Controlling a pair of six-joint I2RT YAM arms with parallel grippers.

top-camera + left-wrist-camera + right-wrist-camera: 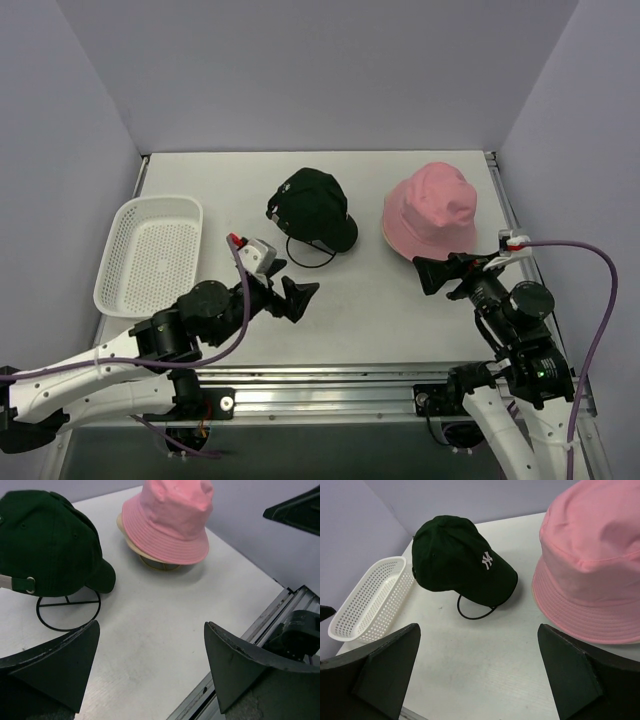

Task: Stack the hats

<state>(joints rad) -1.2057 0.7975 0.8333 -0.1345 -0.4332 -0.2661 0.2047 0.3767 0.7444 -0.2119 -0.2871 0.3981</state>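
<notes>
A dark green baseball cap [316, 205] with a white logo rests on a thin wire frame [306, 252] at the table's middle; it also shows in the left wrist view [47, 545] and the right wrist view [457, 557]. A pink bucket hat [432, 208] [167, 517] [595, 565] sits to its right, on top of a beige hat whose brim [129, 539] peeks out below. My left gripper [285, 292] [151, 630] is open and empty, in front of the cap. My right gripper [445, 275] [479, 630] is open and empty, just in front of the pink hat.
A white perforated basket [150, 250] [367, 600] stands at the left of the table. Grey walls close in the back and sides. A metal rail [330, 378] runs along the near edge.
</notes>
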